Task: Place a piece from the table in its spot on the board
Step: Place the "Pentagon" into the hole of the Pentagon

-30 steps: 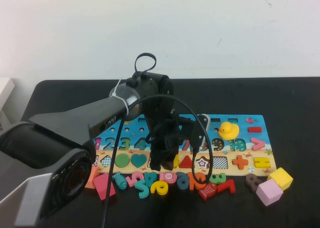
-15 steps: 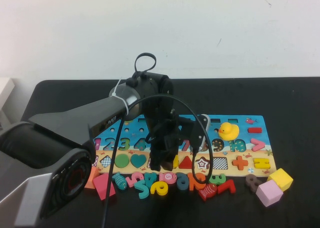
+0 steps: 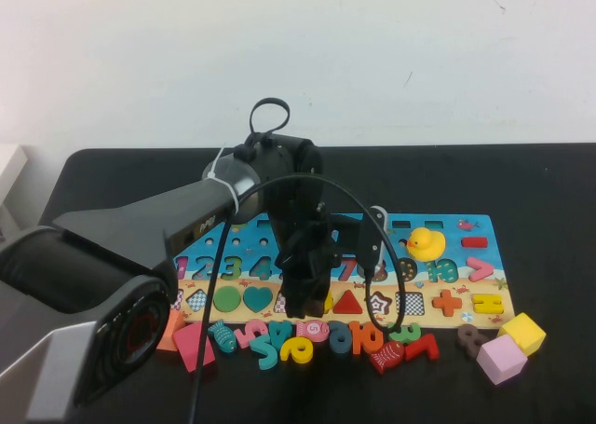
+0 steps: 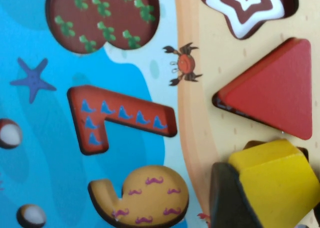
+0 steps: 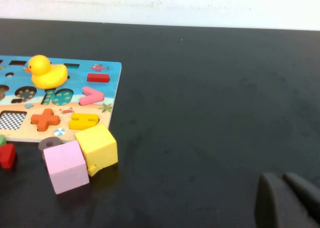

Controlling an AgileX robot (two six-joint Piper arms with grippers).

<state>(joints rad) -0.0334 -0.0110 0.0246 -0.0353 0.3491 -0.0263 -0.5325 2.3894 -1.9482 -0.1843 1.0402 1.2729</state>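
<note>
- Left wrist view has the piece (image 4: 277,180), a yellow pentagon, sitting tilted over its slot in the sandy strip of the board (image 4: 125,87), one edge raised, not flush.
- My left gripper (image 3: 305,298) hangs low over the board's near edge, about midway along the row of shape slots; one dark finger (image 4: 227,198) lies against the piece's side. My jaws are partly apart with the piece between them, so I read it as a grip on the piece, though only one finger shows.
- Just beside the piece in the same row sits the red triangle (image 4: 272,90), seated in its slot, and past it the star slot (image 4: 245,10) with its striped print.
- On the blue part I see a red 7 (image 4: 117,118) and a tan 6 (image 4: 145,195), with a brown 8-shaped hollow (image 4: 102,17) beyond them.
- In the high view the board (image 3: 466,256) lies across the middle of the table (image 3: 540,182), long side toward me. A duck (image 3: 426,243) stands on its far right part.
- Loose number pieces (image 3: 298,340) lie in a row on the table along the board's near edge.
- A yellow cube (image 3: 522,332) and a pink cube (image 3: 502,357) touch each other off the board's near right corner.
- My right gripper (image 5: 287,200) is high over bare table, well apart from the board on its right side; only its dark fingertips show, pressed close together with nothing between them.
</note>
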